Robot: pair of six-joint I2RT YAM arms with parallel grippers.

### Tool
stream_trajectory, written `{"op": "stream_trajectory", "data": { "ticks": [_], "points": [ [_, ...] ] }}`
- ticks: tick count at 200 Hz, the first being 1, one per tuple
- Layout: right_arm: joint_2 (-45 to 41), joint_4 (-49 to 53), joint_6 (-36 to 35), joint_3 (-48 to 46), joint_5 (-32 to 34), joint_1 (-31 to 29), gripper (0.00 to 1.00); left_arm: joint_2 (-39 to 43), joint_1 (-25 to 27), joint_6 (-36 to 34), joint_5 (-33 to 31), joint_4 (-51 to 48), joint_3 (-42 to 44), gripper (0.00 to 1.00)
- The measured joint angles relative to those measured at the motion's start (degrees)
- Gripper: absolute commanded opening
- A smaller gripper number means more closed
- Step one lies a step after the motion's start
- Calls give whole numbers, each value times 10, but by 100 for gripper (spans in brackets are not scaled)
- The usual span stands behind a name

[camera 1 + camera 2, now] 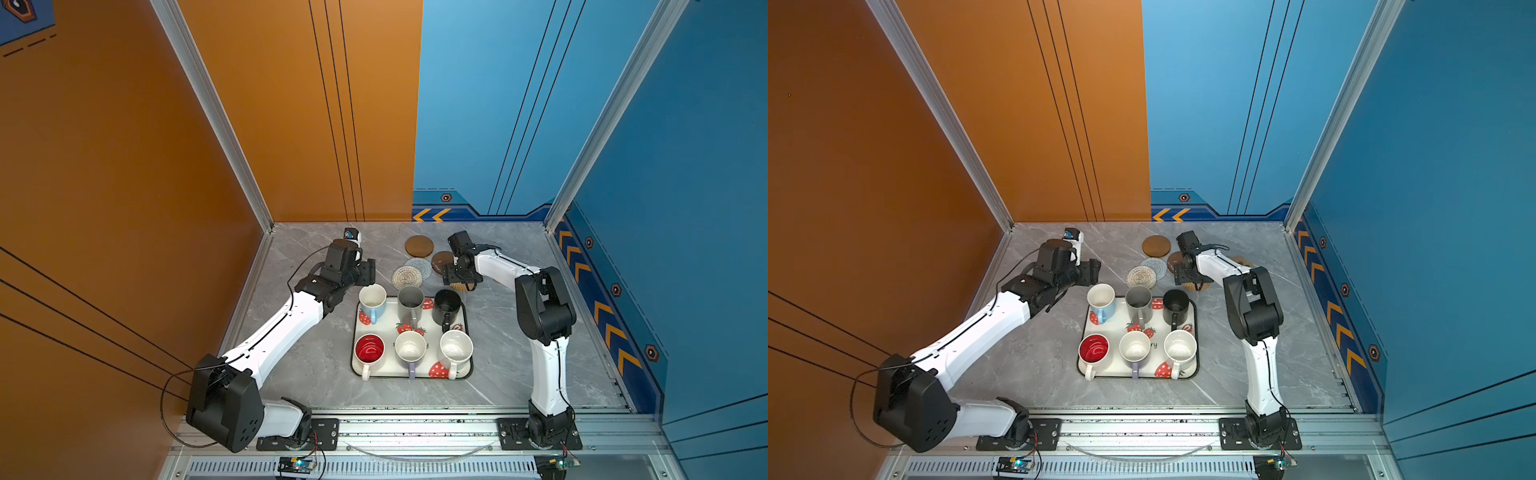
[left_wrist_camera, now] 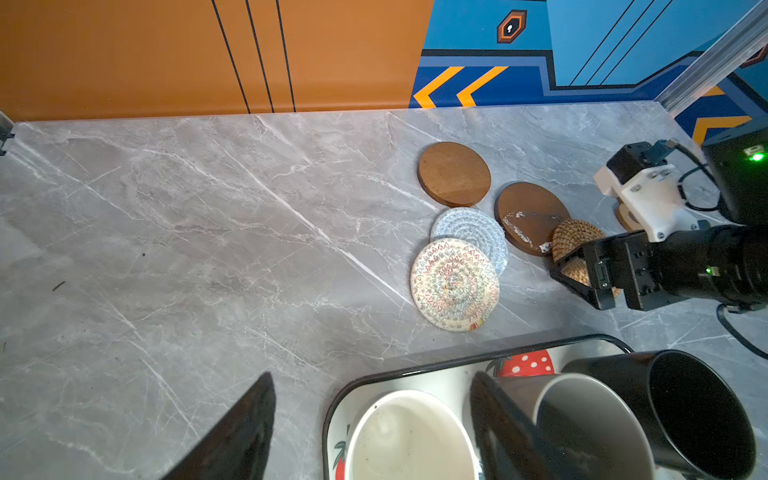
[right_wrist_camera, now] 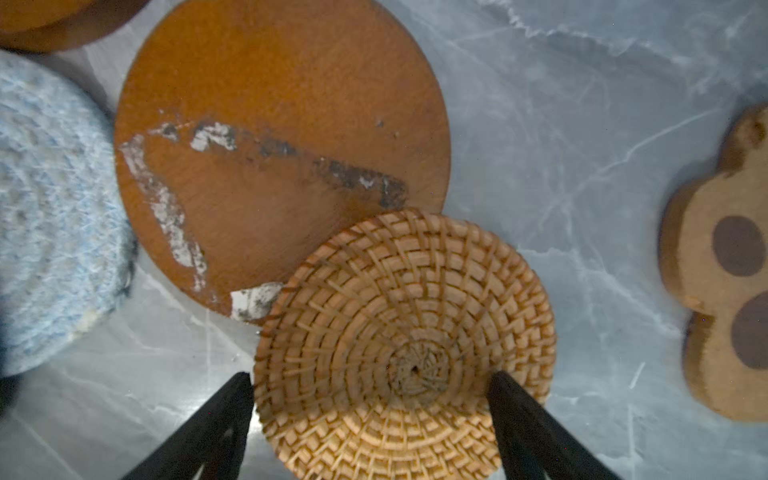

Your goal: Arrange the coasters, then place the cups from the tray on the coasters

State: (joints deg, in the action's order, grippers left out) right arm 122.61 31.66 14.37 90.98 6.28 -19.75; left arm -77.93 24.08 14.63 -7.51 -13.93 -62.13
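We saw both arms extended forward; left gripper [image 2: 372, 376] had jaws partly open and right gripper [image 3: 370, 378] had jaws spread wide.

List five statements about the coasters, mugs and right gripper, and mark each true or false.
1. All six mugs stand on the tray. True.
2. The rattan coaster overlaps the scratched brown disc at its edge. True.
3. The beige woven round lies clear of the grey woven round. False: it overlaps it.
4. The paw coaster sits on the tray. False: it lies on the table.
5. The right gripper hangs above the rattan coaster, jaws open. True.
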Motion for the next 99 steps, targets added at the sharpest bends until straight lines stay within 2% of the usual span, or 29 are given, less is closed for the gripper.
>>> {"op": "stream_trajectory", "data": {
  "ticks": [99],
  "points": [
    [0,-3,-2,0,0,18,85,0,0,-1,-9,0,0,76]
  ]
}}
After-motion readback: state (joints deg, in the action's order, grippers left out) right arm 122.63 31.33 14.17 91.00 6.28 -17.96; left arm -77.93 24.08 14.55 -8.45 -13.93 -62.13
